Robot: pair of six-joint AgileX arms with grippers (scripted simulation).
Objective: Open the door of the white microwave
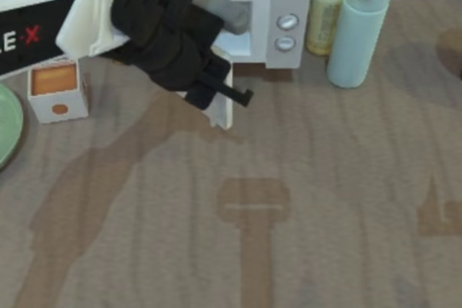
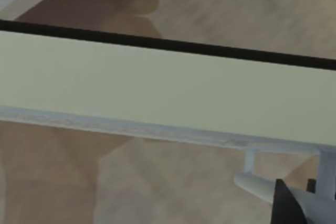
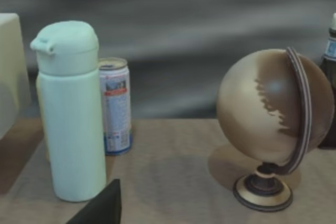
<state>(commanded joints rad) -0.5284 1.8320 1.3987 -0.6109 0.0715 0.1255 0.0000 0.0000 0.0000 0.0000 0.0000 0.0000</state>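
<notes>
Right now the white microwave sits at the far edge of the table, a little left of the middle. Its door is swung wide open and sticks out toward the near edge, so the grey inside of the box shows. The two round silver knobs sit on the narrow panel on the microwave's right side.

The left arm reaches in from the far left corner. The left gripper is right at the open door, near its outer end. One black finger pokes out past the door's edge. Whether the fingers are apart or pinched on the door cannot be told from the pictures. In the left wrist view the door fills the middle as a wide pale band with a dark strip along one edge, and a grey handle bar shows just off it.

A small white-and-orange cube stands near the left edge, beside a green plate. A yellow bottle and a tall mint bottle stand just right of the microwave.

The right arm is out of the top view. Its wrist view shows the mint bottle, a can and a brown globe.
</notes>
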